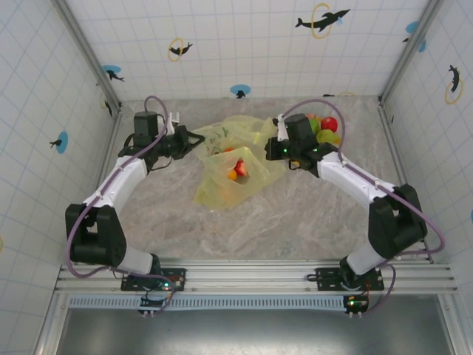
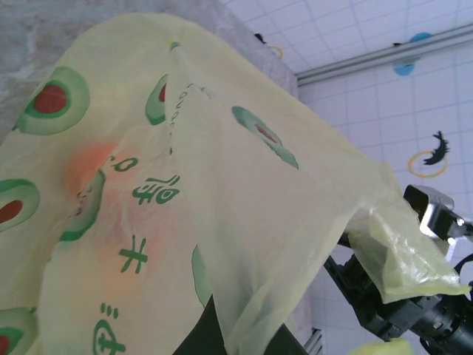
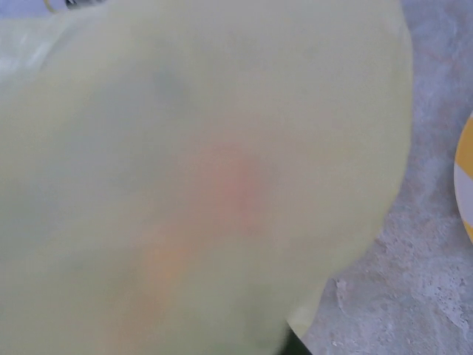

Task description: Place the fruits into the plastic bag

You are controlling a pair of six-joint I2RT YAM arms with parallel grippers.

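Note:
The plastic bag (image 1: 222,185), thin yellow-green with green avocado marks, lies stretched between both arms at mid-table. A red fruit (image 1: 240,168) and an orange fruit (image 1: 232,175) sit inside it. My left gripper (image 1: 194,139) is shut on the bag's left edge; in the left wrist view the bag (image 2: 222,170) drapes over its dark fingers (image 2: 194,342). My right gripper (image 1: 275,149) is shut on the bag's right edge. In the right wrist view the bag (image 3: 185,148) covers the lens, with red and orange glowing through. More fruits, red (image 1: 329,123) and green (image 1: 325,137), rest behind the right gripper.
The yellow-and-white striped plate (image 3: 465,177) lies on the marble tabletop just right of the right gripper, under the loose fruits. Tiled walls close in the back and both sides. Bare tabletop (image 1: 295,222) extends in front of the bag.

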